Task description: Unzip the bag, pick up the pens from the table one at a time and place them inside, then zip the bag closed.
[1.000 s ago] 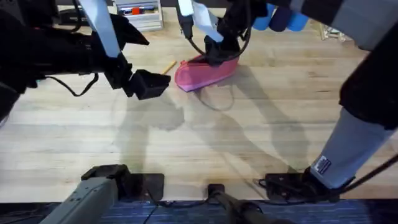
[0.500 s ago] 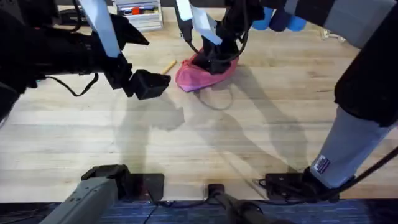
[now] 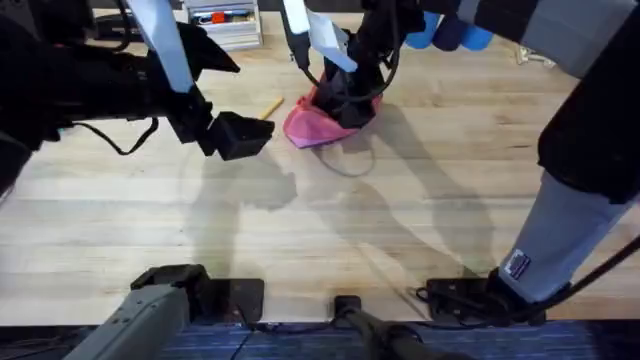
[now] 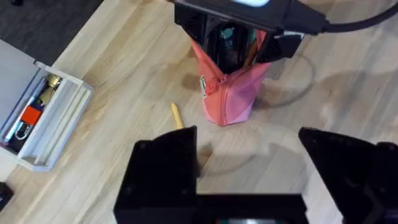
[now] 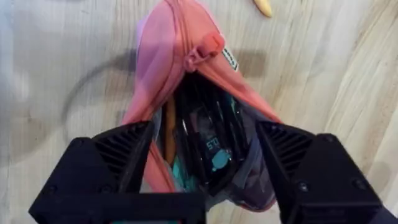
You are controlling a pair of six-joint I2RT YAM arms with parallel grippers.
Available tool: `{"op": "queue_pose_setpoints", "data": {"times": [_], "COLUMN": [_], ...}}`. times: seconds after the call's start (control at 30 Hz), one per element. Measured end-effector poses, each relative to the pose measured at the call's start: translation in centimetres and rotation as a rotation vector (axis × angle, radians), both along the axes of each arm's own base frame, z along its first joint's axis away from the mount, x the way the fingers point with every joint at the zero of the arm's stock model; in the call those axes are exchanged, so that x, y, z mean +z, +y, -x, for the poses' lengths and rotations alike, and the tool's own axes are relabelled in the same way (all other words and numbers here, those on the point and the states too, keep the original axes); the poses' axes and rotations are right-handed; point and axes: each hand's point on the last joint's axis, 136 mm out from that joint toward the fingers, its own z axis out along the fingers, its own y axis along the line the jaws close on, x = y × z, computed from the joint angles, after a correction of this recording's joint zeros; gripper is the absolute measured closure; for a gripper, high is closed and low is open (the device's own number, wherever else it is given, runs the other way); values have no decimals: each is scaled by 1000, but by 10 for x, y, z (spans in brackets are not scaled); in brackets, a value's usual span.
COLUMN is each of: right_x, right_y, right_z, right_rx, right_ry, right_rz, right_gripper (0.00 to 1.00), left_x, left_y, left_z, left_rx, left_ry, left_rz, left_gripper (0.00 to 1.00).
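The bag (image 3: 312, 124) is seen lying on the table (image 3: 400, 230) toward its far side, near the middle, with its zipper drawn open for most of the length; only the end by the zipper pull (image 5: 205, 48) and a small white label (image 5: 229, 60) is closed. Through the open mouth a yellow-tan pen (image 5: 169, 127) and several dark and teal items are visible inside the pouch, though those cannot be told apart. The right gripper (image 3: 350, 95) is positioned at the open end of the bag, its fingers (image 5: 121, 152) spread wide on either side of the mouth, touching or just beside the fabric; nothing is gripped between them. Another yellow-tan pen (image 3: 270, 106) is left on the table just beside the bag, on its left, apart from it. The left gripper (image 3: 240, 135) is held above the table to the left of the bag, near this loose pen, with its jaws wide apart and empty. A clear organizer tray (image 4: 43, 121) with small items is placed at the far left edge of the table.
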Motion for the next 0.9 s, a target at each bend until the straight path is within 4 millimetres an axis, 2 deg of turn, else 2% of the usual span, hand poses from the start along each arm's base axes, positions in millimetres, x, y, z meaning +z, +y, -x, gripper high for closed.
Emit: {"op": "queue_pose_setpoints", "data": {"times": [0.27, 0.53, 0.7, 0.9], "right_x": [-1, 2, 33, 79], "right_y": [-2, -12, -13, -15], "right_z": [3, 22, 27, 33], "right_rx": [-1, -43, -80, -124], "right_ry": [14, 95, 63, -16], "right_rz": [7, 43, 16, -44], "right_gripper": [6, 6, 6, 6], "left_x": [-1, -8, -13, -31], "left_y": [2, 15, 23, 29], "left_z": [-1, -5, -14, -32], "left_rx": [7, 99, 152, 179], "left_ry": [0, 36, 47, 90], "left_rz": [-9, -53, -78, -95], "left_gripper": [8, 6, 7, 7]}}
